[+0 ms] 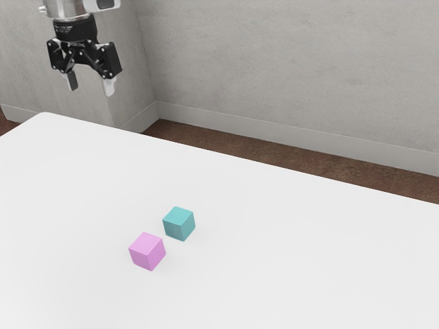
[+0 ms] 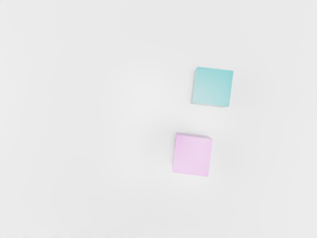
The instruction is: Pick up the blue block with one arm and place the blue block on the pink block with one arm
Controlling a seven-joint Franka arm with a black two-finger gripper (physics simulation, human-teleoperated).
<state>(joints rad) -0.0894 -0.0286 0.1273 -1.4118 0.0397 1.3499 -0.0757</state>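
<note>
- While the claw (image 1: 90, 88) hangs spread, high above the white worktop (image 1: 309, 260), both blocks rest on it.
- blue block (image 1: 178, 223) just beside pink block (image 1: 147, 251), not touching.

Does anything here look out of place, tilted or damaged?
Nothing stands out. The blue block and the pink block lie flat on the table, apart and undamaged. The end effector hangs open above, holding nothing.

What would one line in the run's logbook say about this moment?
stage: before pickup | gripper: open, empty, high above table | blue block: on table | pink block: beside it, apart, top bare
</note>
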